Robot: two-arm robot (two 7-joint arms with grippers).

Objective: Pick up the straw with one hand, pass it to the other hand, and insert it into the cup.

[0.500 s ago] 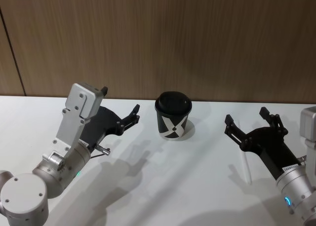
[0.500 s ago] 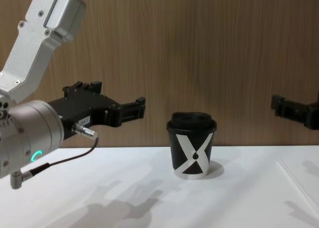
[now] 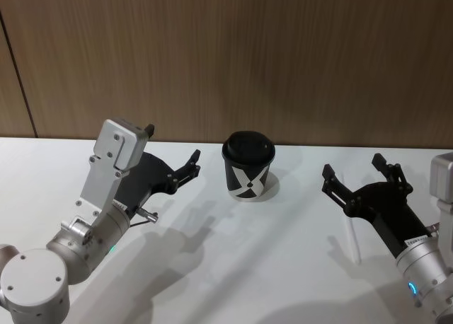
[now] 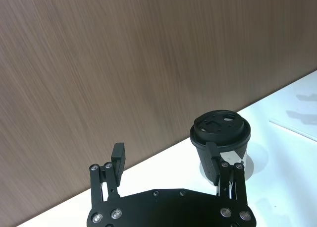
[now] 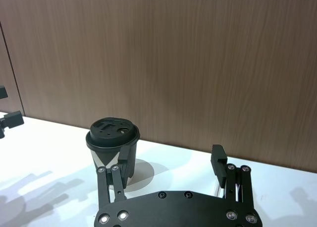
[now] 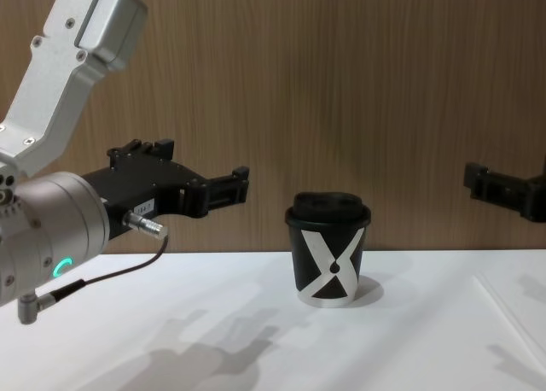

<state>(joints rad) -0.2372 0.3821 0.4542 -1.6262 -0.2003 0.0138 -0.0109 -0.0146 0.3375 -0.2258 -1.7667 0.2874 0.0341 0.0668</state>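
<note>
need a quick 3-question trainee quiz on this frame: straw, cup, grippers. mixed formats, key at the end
1. True or false: the straw already stands in the cup.
2. Fill in: the left gripper and the right gripper both have their fingers ____.
3. The straw lies on the table closest to: A) the left gripper, B) the right gripper, C) the cup.

Key: 1 false (it lies flat on the table); 2 open; 3 B.
</note>
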